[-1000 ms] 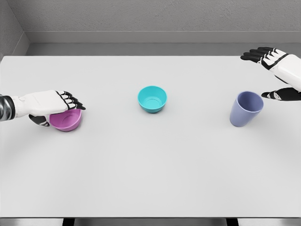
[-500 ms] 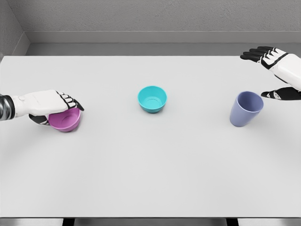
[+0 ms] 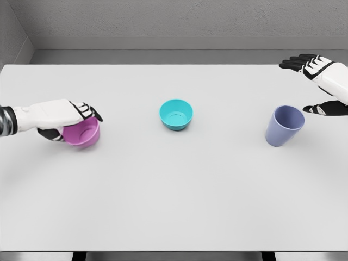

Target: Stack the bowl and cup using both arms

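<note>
Since a second ago my left hand (image 3: 60, 117) has tipped and lifted the pink bowl (image 3: 82, 133) slightly toward the centre of the white bench (image 3: 174, 190), so I judge the carry has begun. The teal bowl (image 3: 176, 114) sits mid-bench, the lavender cup (image 3: 284, 125) well to its right. Left fingers (image 3: 87, 110) curl over the pink bowl's rim, gripping it. My right hand (image 3: 321, 81) hovers spread wide near the cup, holding nothing.

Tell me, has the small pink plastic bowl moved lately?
Yes. The pink bowl, gripped by the left hand, shifted right toward the teal bowl and tilted.
</note>
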Robot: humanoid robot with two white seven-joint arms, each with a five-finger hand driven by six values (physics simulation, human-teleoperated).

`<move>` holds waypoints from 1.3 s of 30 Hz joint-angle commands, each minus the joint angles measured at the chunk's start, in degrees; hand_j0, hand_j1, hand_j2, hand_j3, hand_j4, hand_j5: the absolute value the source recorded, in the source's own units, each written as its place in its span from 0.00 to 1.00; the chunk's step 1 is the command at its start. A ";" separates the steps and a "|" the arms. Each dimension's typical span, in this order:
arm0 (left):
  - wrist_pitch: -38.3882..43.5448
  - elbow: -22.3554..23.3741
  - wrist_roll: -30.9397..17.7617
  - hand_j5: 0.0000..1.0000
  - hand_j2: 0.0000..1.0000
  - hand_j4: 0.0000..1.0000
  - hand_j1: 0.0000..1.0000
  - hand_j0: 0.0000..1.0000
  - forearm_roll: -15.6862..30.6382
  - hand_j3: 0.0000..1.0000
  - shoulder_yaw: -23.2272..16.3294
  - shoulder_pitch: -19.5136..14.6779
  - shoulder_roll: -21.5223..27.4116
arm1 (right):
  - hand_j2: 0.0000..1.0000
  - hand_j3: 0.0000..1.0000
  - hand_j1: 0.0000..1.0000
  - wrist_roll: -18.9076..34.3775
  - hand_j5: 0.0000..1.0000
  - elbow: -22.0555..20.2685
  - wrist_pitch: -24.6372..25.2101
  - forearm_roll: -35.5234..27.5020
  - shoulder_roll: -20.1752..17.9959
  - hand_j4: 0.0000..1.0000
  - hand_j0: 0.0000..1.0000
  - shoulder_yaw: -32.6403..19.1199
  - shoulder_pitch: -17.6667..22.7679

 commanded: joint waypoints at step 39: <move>0.16 16.34 -0.42 0.42 0.42 0.42 0.42 0.42 -12.42 0.42 -8.12 -16.79 -32.87 | 1.00 1.00 1.00 -0.03 1.00 -0.36 0.10 -0.33 -0.10 1.00 1.00 -0.02 0.00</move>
